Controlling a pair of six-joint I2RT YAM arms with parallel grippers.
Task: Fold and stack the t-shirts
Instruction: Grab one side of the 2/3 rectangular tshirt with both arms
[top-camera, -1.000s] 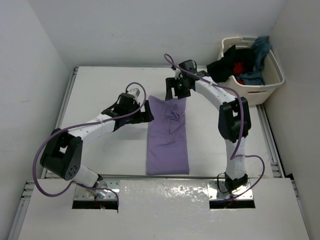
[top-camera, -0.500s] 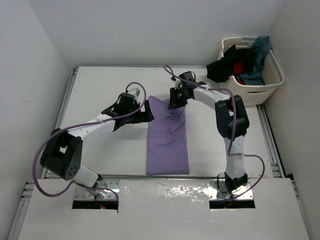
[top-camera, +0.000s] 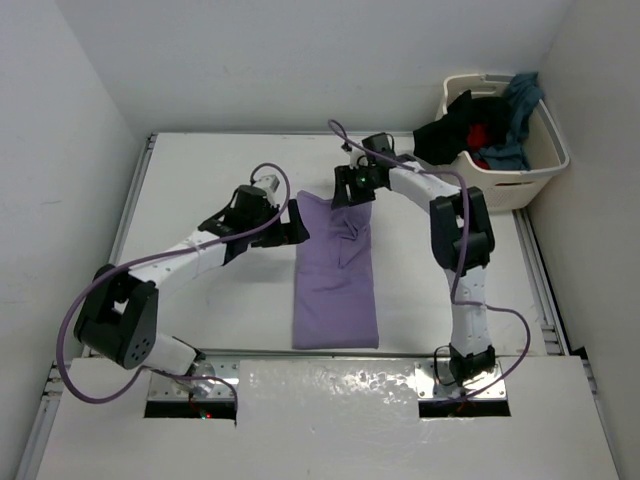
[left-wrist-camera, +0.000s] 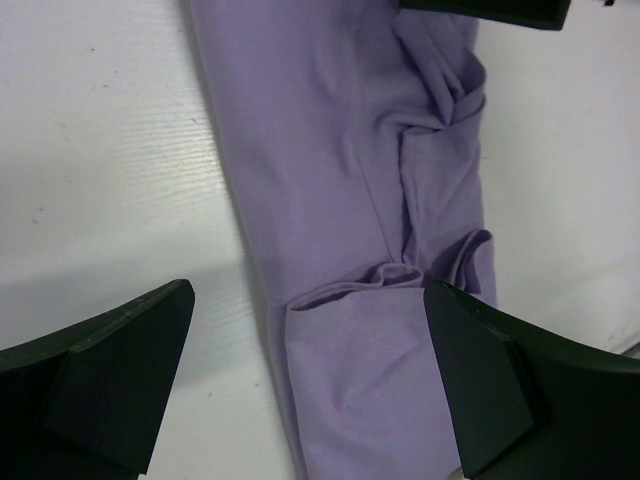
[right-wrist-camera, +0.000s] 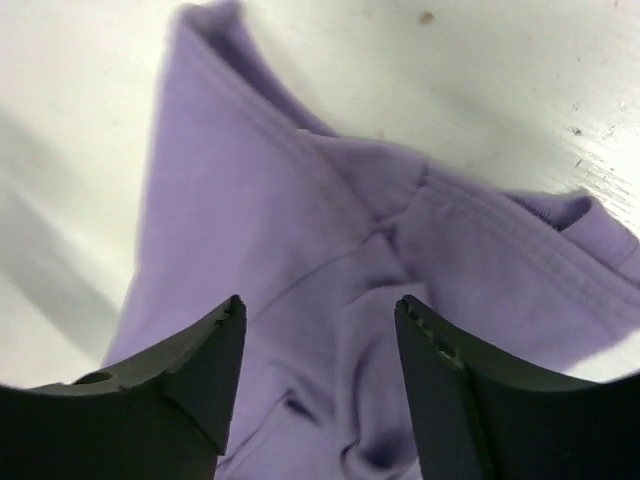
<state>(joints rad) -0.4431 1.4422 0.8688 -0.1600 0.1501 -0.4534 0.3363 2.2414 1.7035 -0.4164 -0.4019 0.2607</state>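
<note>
White table (top-camera: 200, 160), white walls. The lavender shirt (top-camera: 335, 280) lay mid-table, folded into a long strip running near to far, with its far end bunched.

You had the left gripper (top-camera: 297, 224) spread wide just beside the strip's left edge, toward the far end, with nothing between its fingers (left-wrist-camera: 120, 370). Your right gripper (top-camera: 351, 187) hung over the far end at the collar, jaws apart, with the cloth under them and not pinched.

The black shirt (top-camera: 445, 135), red shirt (top-camera: 483, 133) and teal shirt (top-camera: 520, 100) sat in the basket (top-camera: 540, 170) at the far right corner, well apart from both grippers.

Against one second before, your right gripper sat slightly lower over the far end. The left gripper and the strip's outline looked unchanged.
</note>
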